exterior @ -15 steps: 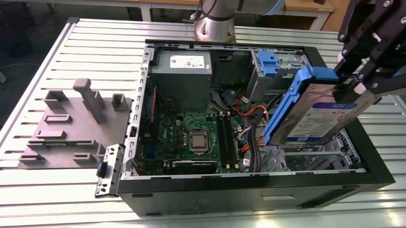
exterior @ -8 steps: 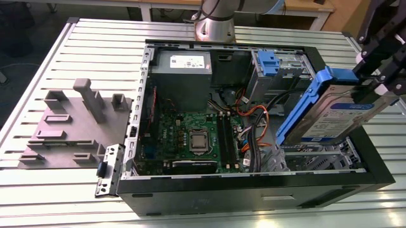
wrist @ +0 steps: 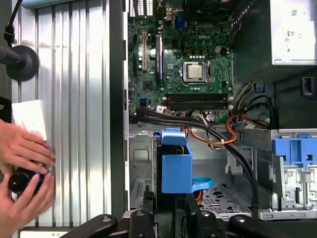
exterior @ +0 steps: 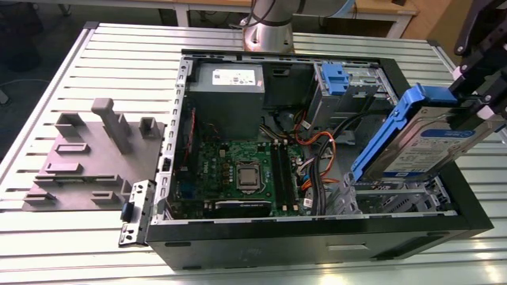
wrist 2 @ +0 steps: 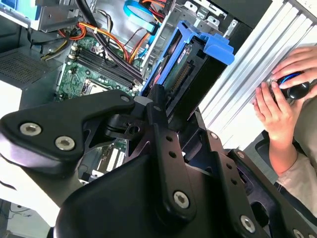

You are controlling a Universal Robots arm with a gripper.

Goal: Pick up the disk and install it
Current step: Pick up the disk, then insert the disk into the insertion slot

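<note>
- One disk (exterior: 431, 142), silver with blue rails, hangs tilted at the exterior view's right, over the right side of the open computer case (exterior: 317, 228), its lower end toward the metal drive cage.
- The gripper (exterior: 479, 113) has its fingers clamped on the disk's upper end.
- A motherboard (exterior: 237, 172) and a grey power supply (exterior: 225, 89) sit inside the case.
- A person's hands (wrist: 22, 168) hold a small black object at the slatted tabletop (exterior: 119, 53).
</note>
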